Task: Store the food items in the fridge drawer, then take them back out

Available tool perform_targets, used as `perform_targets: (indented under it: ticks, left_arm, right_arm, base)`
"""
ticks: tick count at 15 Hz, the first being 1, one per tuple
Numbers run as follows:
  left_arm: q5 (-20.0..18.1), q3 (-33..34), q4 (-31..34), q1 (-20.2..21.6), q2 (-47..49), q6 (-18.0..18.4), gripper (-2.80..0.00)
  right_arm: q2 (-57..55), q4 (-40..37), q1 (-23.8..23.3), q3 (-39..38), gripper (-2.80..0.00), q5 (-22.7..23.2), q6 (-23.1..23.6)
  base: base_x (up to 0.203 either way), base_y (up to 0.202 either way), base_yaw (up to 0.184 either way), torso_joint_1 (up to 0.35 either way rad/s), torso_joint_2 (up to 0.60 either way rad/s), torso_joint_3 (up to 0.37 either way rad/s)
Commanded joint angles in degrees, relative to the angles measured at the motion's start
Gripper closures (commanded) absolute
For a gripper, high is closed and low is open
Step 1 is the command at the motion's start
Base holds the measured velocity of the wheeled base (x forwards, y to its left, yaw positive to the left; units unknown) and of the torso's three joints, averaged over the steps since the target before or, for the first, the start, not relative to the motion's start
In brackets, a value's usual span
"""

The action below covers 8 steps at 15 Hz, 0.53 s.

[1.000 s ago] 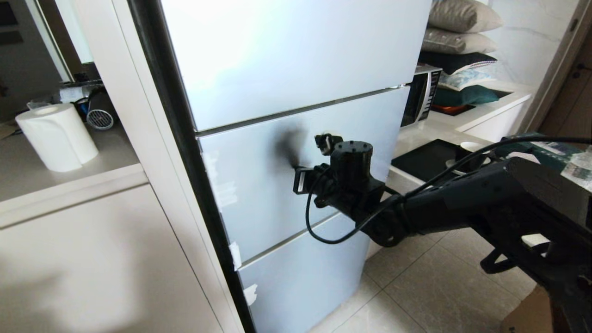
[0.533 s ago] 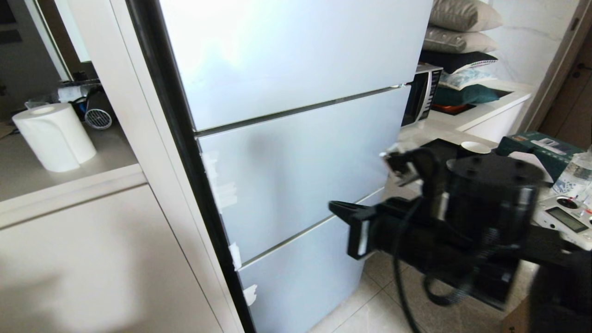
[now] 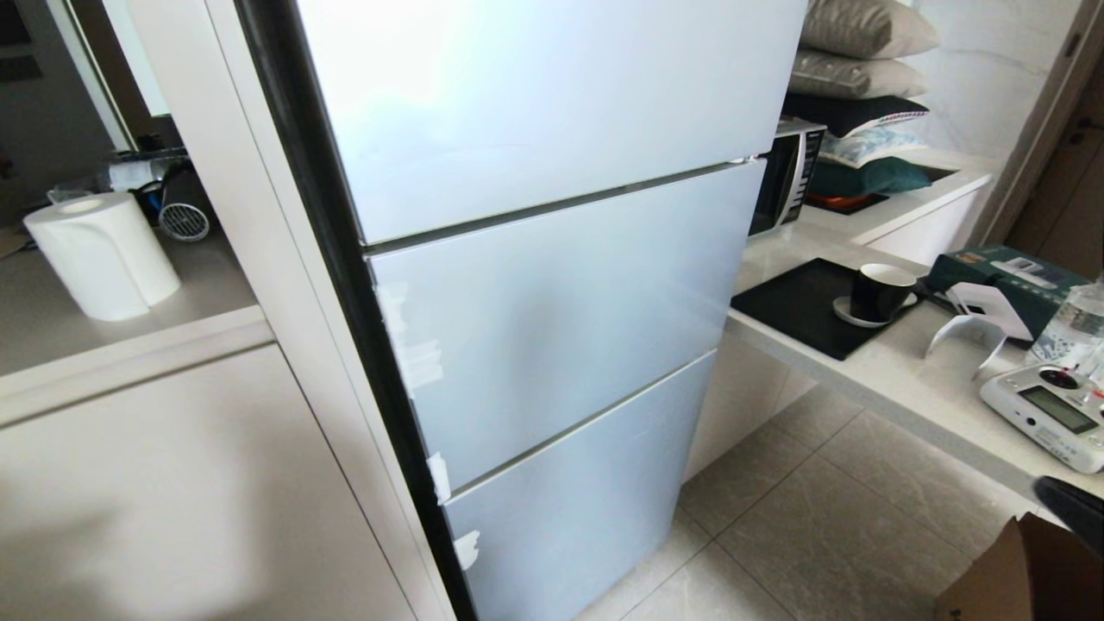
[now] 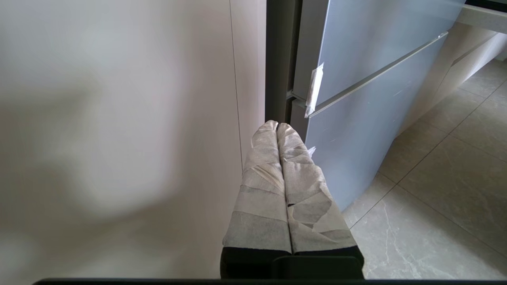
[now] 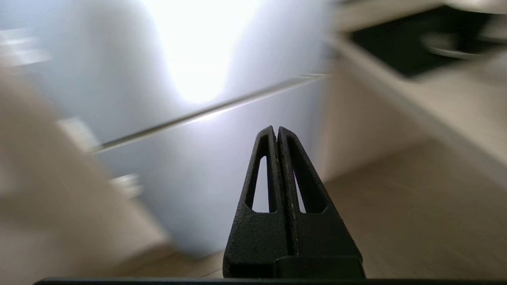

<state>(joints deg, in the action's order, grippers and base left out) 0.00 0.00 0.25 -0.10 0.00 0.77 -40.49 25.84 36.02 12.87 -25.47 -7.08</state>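
The tall glossy pale blue-white fridge [image 3: 552,285] fills mid-frame, all panels shut; both pincers, left [image 4: 277,126] and right [image 5: 276,129], are pressed closed and empty, likely idle.

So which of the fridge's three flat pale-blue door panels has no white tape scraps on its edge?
The top panel; the middle panel and bottom panel carry scraps.
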Motion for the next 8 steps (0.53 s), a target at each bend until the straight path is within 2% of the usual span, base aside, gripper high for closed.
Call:
perform_targets:
  ticks: [1,3,4,5,8]
  left_arm:
    - [0.0,0.0,0.0,0.0,0.1,0.0,0.00]
    - [0.1,0.0,0.0,0.0,0.1,0.0,0.00]
    - [0.1,0.0,0.0,0.0,0.1,0.0,0.00]
    - [0.0,0.0,0.0,0.0,0.1,0.0,0.00]
    - [0.0,0.0,0.0,0.0,0.1,0.0,0.00]
  right_arm:
    - [17.3,-8.6,-16.4,-3.1,0.00,1.6,0.9]
    - [23.1,-13.1,-31.1,-7.7,0.00,11.8,4.0]
    - [25.5,-18.1,-35.8,-9.8,0.00,17.9,5.9]
    - [27.5,-23.4,-37.8,-11.5,0.00,22.3,7.3]
    - [38.6,-25.7,-36.9,-12.5,0.00,25.8,10.8]
  base:
    - [0.000,0.000,0.000,0.000,0.00,0.000]
    - [0.000,0.000,0.000,0.000,0.00,0.000]
    - [0.000,0.000,0.000,0.000,0.00,0.000]
    - [0.000,0.000,0.000,0.000,0.00,0.000]
    - [0.000,0.000,0.000,0.000,0.00,0.000]
